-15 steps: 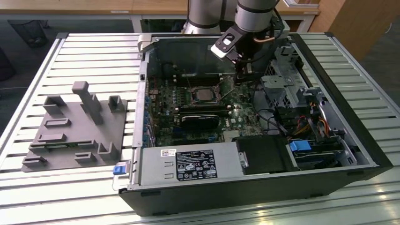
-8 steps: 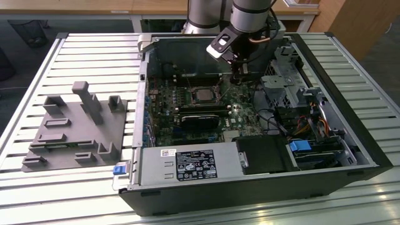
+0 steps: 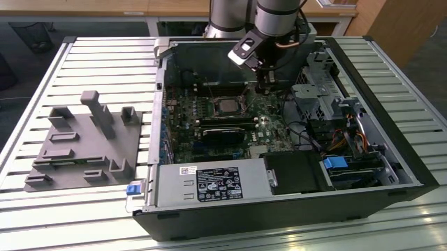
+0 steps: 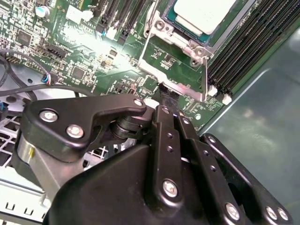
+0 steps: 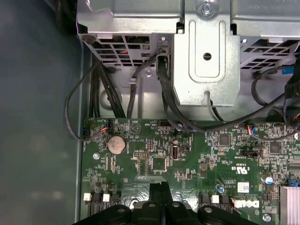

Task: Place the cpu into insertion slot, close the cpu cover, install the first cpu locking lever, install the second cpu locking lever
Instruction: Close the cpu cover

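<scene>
The cpu lies silver top up in the insertion slot on the green board. The grey cpu cover lies flat around the chip. A thin metal locking lever runs along the socket's edge. My gripper is lowered into the case on the exterior view's right of the socket. Its black fingers are shut together, and their tips rest at the lever's bent metal end. Nothing is pinched between them.
The open computer case holds long black memory slots, a black heatsink, a metal drive cage and loose cables. A coin battery sits on the board. A grey fixture plate stands on the exterior view's left.
</scene>
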